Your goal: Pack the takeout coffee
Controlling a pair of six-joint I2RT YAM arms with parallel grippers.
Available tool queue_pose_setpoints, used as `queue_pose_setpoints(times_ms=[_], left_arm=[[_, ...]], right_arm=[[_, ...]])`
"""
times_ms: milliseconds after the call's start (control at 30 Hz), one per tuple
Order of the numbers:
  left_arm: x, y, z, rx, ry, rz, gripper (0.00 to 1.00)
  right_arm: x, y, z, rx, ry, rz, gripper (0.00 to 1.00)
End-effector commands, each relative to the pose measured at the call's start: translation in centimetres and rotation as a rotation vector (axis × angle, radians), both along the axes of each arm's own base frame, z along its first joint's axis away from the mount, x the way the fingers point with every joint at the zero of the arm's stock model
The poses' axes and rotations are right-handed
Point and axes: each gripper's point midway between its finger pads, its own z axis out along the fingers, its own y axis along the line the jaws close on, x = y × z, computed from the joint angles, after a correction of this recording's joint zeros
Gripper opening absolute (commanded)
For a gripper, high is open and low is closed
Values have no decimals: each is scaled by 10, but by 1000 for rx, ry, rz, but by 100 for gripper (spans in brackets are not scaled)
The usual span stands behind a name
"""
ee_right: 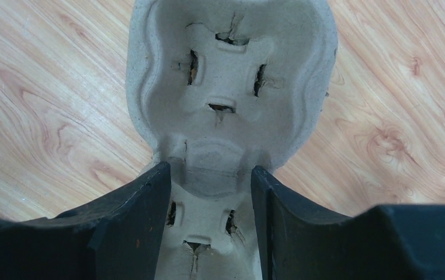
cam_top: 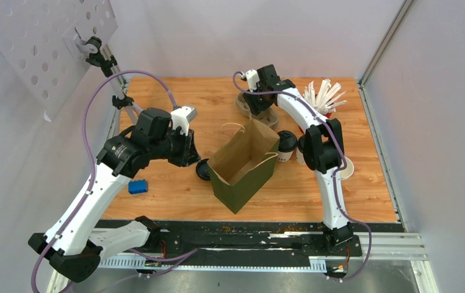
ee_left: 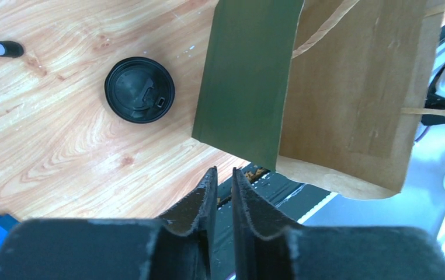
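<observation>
Wood-grain desk [cam_top: 169,201], top view: open brown paper bag [cam_top: 242,165] stands at centre. Black lid [cam_top: 204,170] sits just left of it, two takeout coffees [cam_top: 287,146] just right.

Left wrist: left end effector [ee_left: 223,172] narrowly parted, gripping nothing, beside the bag.

Right wrist: right end effector [ee_right: 211,169] straddling pulp cup carrier [ee_right: 226,70].

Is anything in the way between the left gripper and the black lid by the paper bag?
Nothing visible does. Only bare table lies between the left gripper and the black lid. The paper bag stands close beside the lid, not across that path.
</observation>
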Motion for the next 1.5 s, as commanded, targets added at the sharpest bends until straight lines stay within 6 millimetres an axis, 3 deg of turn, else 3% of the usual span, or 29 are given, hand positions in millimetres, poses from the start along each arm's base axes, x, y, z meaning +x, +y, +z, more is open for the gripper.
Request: queue_pose_setpoints(times_ms=[0, 167, 333, 467, 700, 1233, 1467], left_arm=[[4, -6, 32, -71, -77, 1, 26], [8, -8, 37, -73, -81, 3, 32], [11, -7, 40, -69, -94, 13, 37], [18, -10, 51, -83, -124, 21, 48], [27, -25, 52, -102, -110, -18, 52], [23, -21, 42, -77, -100, -30, 58], [22, -21, 42, -73, -103, -40, 60]], right_arm=[[-9, -1, 11, -29, -5, 47, 54], [-12, 0, 5, -38, 2, 81, 54], [-13, 0, 0, -49, 13, 92, 45], [-12, 2, 5, -39, 2, 98, 39], [-9, 1, 14, -41, -20, 89, 32], [-1, 9, 75, 56, -148, 67, 31], [-1, 10, 78, 58, -150, 66, 32]])
